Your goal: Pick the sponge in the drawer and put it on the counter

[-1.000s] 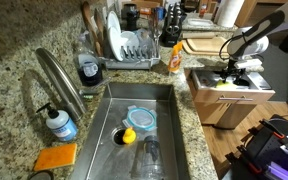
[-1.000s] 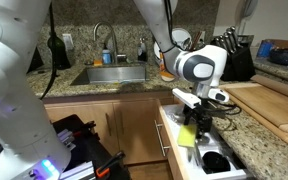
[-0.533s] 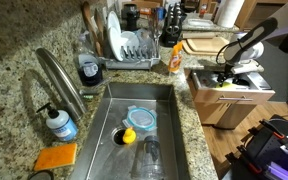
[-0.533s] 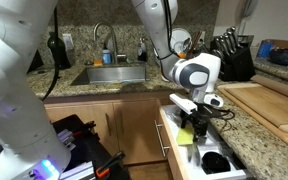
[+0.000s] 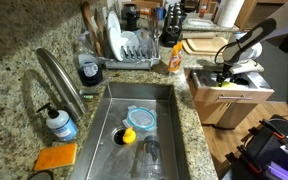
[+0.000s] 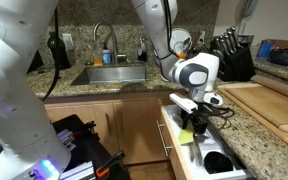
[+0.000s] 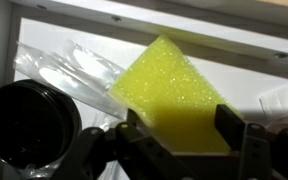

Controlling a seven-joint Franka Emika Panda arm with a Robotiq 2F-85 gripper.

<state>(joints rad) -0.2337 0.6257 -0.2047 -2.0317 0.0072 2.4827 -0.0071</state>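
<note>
The small yellow sponge (image 7: 174,85) sits tilted between my gripper's (image 7: 181,125) two black fingers, which are closing on its sides. In both exterior views the gripper (image 6: 196,124) (image 5: 227,76) reaches down into the open wooden drawer (image 5: 229,102) (image 6: 163,138), with the sponge (image 6: 187,136) (image 5: 227,85) at its fingertips just above the pale drawer floor (image 7: 44,35). The speckled granite counter (image 6: 269,140) (image 5: 14,60) runs beside the drawer.
A black round object (image 7: 24,120) (image 6: 216,160) and clear plastic wrap (image 7: 64,65) lie in the drawer beside the sponge. The steel sink (image 5: 164,100) holds a round yellow object (image 5: 128,135). An orange sponge (image 5: 55,157) lies by it. A wooden cutting board (image 6: 269,100) lies on the counter.
Between one second and half a second ago the wrist moved slightly down over the drawer with the sponge at its fingers. Since then the gripper has started closing on the sponge.
</note>
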